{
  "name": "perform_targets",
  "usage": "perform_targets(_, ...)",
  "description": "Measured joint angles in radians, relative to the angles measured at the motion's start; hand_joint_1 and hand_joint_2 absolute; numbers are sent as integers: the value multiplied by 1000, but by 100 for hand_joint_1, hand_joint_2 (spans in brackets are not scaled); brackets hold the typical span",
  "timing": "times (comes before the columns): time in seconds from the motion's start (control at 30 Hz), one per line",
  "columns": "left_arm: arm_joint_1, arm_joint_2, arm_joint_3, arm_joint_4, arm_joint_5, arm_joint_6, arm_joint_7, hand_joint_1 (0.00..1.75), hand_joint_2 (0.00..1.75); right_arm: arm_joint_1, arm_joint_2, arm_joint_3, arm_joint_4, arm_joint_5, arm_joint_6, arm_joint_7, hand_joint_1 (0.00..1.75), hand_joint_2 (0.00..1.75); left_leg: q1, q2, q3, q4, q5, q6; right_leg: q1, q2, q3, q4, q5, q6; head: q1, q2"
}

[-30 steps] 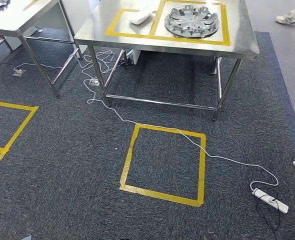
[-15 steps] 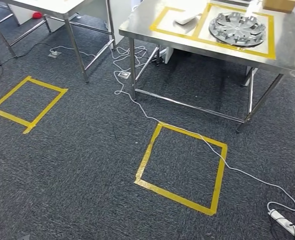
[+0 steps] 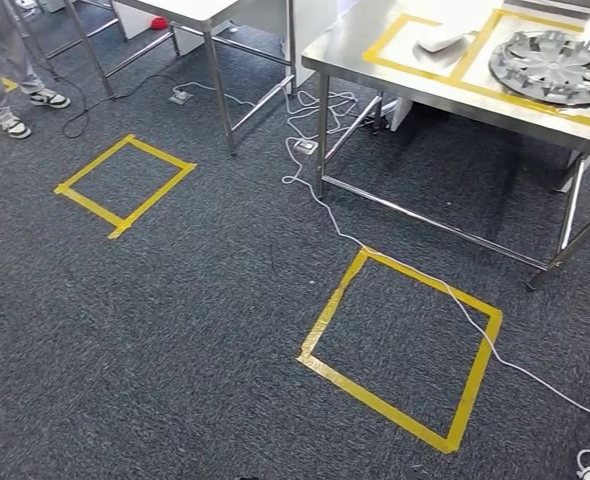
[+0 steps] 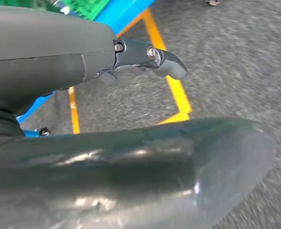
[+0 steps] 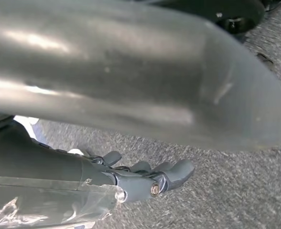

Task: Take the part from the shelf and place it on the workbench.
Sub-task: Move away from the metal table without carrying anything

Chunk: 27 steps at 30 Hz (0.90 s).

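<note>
A steel workbench (image 3: 367, 70) stands at the upper right of the head view, marked with yellow tape frames. A round silver spoked part (image 3: 552, 65) lies in one frame and a white object (image 3: 441, 40) in the frame beside it. My left hand (image 4: 114, 167) hangs over the carpet with its fingers (image 4: 167, 64) stretched out and nothing in it. In the right wrist view my right hand (image 5: 114, 71) also hangs above the carpet, fingers (image 5: 175, 171) extended and holding nothing.
A second steel table (image 3: 194, 10) stands at the upper left. Two yellow tape squares (image 3: 401, 340) (image 3: 126, 180) mark the dark carpet. A white cable (image 3: 337, 215) runs across the floor. A person's legs (image 3: 5, 70) are at the far left. A blue and green structure (image 4: 125, 12) is beside my left hand.
The camera has swung left: workbench and floor squares have slid right in the picture. A person's legs have come into view at the left.
</note>
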Motion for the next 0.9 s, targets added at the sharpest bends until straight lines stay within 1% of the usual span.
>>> perform_targets(0.03,2,0,1,0,0,0,0,0,0,0,0,0,0,0,0,0,0,0,2,5,15,-20,19,-3,-1,-14,0,1,-1,1,0,0)
perform_targets(0.07,3,1,2,0,0,0,0,0,0,-1,0,1,0,1,0,1,0,0,3,16,48,-74,50,-5,-1,-27,0,3,-3,4,0,0)
perform_targets(0.1,3,1,2,0,0,1,0,0,0,-1,0,1,0,1,0,1,0,0,4,41,88,-143,78,-7,0,-39,0,7,-6,9,0,0)
perform_targets(0.13,1,1,2,0,0,1,0,0,0,-2,0,1,0,2,0,1,0,0,2,61,121,-204,98,-4,2,-50,-2,13,-11,15,-1,0)
perform_targets(0.17,-1,1,2,0,0,1,0,0,0,-3,0,1,0,2,0,1,0,0,1,77,142,-245,107,3,5,-60,-3,18,-16,21,0,0)
perform_targets(0.2,-2,0,3,0,0,0,0,0,0,-4,0,2,0,2,0,1,0,0,-2,83,150,-263,106,11,8,-70,-3,21,-20,26,1,0)
perform_targets(0.23,-1,0,3,0,0,0,0,0,0,-5,0,2,0,3,0,1,0,0,-4,72,149,-265,105,22,9,-79,0,22,-22,30,3,0)
perform_targets(0.27,1,0,3,0,0,0,0,0,0,-6,0,2,0,3,0,1,0,0,-4,61,148,-265,106,31,8,-85,3,21,-24,34,5,0)
perform_targets(0.3,3,0,3,1,0,0,0,0,0,-7,0,3,0,3,0,1,0,0,-3,51,147,-265,108,36,5,-74,4,27,-31,40,6,0)
perform_targets(0.33,4,-1,4,1,0,1,0,0,0,-8,0,4,0,3,0,1,0,0,-2,41,146,-266,110,42,2,-51,-4,49,-48,45,7,0)
perform_targets(0.37,3,-1,4,1,0,1,0,0,0,-8,0,4,0,3,0,1,0,0,0,31,144,-267,113,48,0,-21,-23,94,-77,50,9,0)
perform_targets(0.4,1,0,4,1,0,1,0,0,0,-7,0,5,0,3,0,1,0,0,1,19,142,-267,114,51,-1,8,-53,161,-114,53,10,0)
perform_targets(0.43,0,0,4,1,0,1,1,0,0,-5,0,5,0,3,0,2,0,0,1,7,140,-266,116,54,-2,23,-87,237,-149,53,11,0)
perform_targets(0.47,-1,1,4,1,0,1,1,0,0,-3,0,5,0,3,0,2,0,0,0,-7,138,-266,117,55,-2,29,-118,300,-172,53,11,0)
perform_targets(0.5,0,1,4,1,-1,1,1,0,0,-2,0,5,0,3,0,4,0,0,0,-20,137,-266,118,55,-2,31,-134,331,-174,51,11,0)
perform_targets(0.53,2,1,5,1,-1,1,1,0,0,-1,0,5,0,3,-1,4,0,0,0,-35,137,-266,119,54,-2,33,-131,320,-156,50,11,0)
perform_targets(0.57,2,0,5,1,-3,0,1,0,0,0,0,5,0,3,-1,5,0,0,1,-50,138,-266,120,52,-3,40,-109,269,-120,48,11,0)
perform_targets(0.6,2,0,5,1,-6,0,1,0,0,0,0,5,0,2,-1,5,0,0,2,-65,138,-266,122,49,-6,60,-75,195,-79,46,11,0)
perform_targets(0.63,1,0,5,1,-11,0,1,0,0,-1,0,5,0,-1,-1,5,0,0,2,-79,136,-264,123,44,-10,86,-43,122,-50,46,11,0)
perform_targets(0.67,-1,0,5,1,-18,0,1,0,0,-1,0,5,0,-6,0,5,0,0,2,-92,132,-263,126,38,-13,109,-21,70,-33,45,11,0)
perform_targets(0.7,-2,0,5,1,-27,0,2,0,0,-1,0,5,0,-13,1,5,0,0,2,-104,128,-263,129,32,-14,124,-11,44,-29,44,12,0)
perform_targets(0.73,-1,-2,5,1,-35,0,2,0,0,-2,-1,4,0,-22,2,4,0,0,3,-115,123,-264,133,24,-13,123,-9,38,-31,40,12,0)
perform_targets(0.77,1,-3,4,1,-43,0,3,0,0,-3,-1,2,0,-29,4,4,0,0,6,-125,119,-267,138,17,-12,113,-9,38,-29,34,12,0)
perform_targets(0.8,4,-5,4,1,-50,0,3,0,0,-4,-2,0,0,-36,6,4,0,0,6,-120,116,-267,138,11,-11,100,-8,36,-25,27,11,0)
perform_targets(0.83,5,-7,3,1,-55,0,2,0,0,-4,-4,-2,0,-41,9,5,0,0,5,-99,107,-254,129,6,-11,88,-7,32,-20,19,8,0)
perform_targets(0.87,4,-9,2,2,-59,1,2,0,0,-4,-5,-4,0,-45,10,7,0,0,3,-70,92,-223,107,3,-11,73,-7,28,-17,12,5,0)
perform_targets(0.9,1,-11,1,2,-61,1,1,0,0,-3,-6,-6,0,-47,11,9,0,0,2,-37,68,-172,75,1,-9,59,-8,26,-15,8,1,0)
